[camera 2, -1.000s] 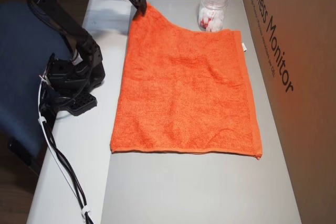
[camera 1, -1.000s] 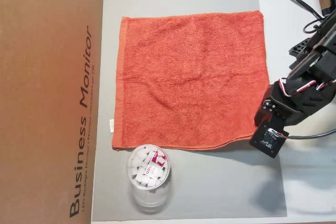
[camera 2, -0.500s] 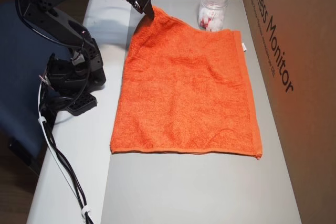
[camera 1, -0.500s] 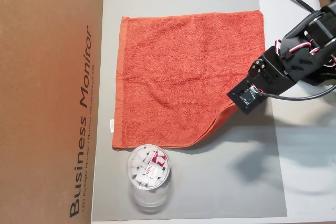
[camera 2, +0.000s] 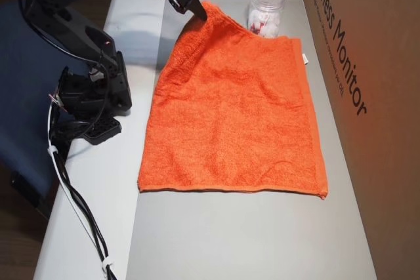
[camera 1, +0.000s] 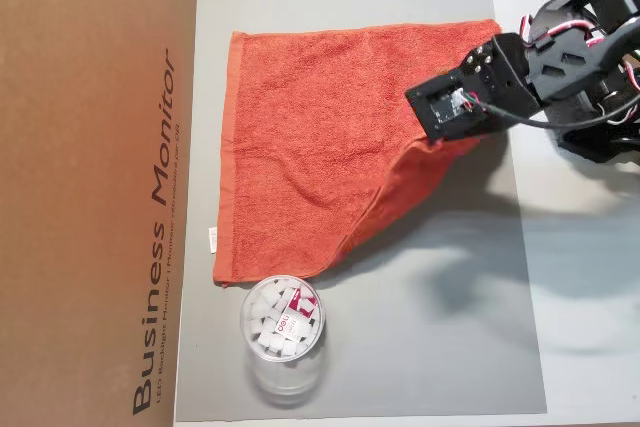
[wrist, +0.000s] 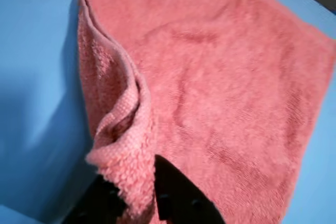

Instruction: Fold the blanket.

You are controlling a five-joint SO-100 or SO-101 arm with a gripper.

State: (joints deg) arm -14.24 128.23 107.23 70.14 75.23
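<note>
Overhead view, box at left. My claw (camera 1: pixel 432 139) is hidden beneath my own wrist housing, so from here I cannot tell how the fingers stand. The blanket (camera 1: pixel 330 137) lies on the grey mat (camera 1: pixel 430 347) with one corner lifted. A second ago that corner was already slightly raised near the mat's lower right; half a second ago it was rising further; now it hangs under my wrist, nearer the blanket's middle, and a diagonal crease runs from it down towards the clear cup (camera 1: pixel 283 327). I judge the first fold to be under way, not yet laid.

Wrist view. Here the grip is plain: my two dark fingers (wrist: pixel 178 192) are closed on the blanket (wrist: pixel 226 87), pinching a bunched, hemmed corner that stands up between them. The rest of the cloth spreads flat beyond. This view alone shows that the cloth is truly held; it shows nothing of how far the corner has travelled.

Overhead view, box at right. My claw (camera 2: pixel 199 10) grips the raised corner at the far end of the blanket (camera 2: pixel 236 116), just beside the clear cup (camera 2: pixel 266 8). The lift shows as a peak, higher and further inward than a second ago. This view shows the near hem undisturbed, and the cardboard box (camera 2: pixel 374 96) bordering the mat, which limits room on that side.
</note>
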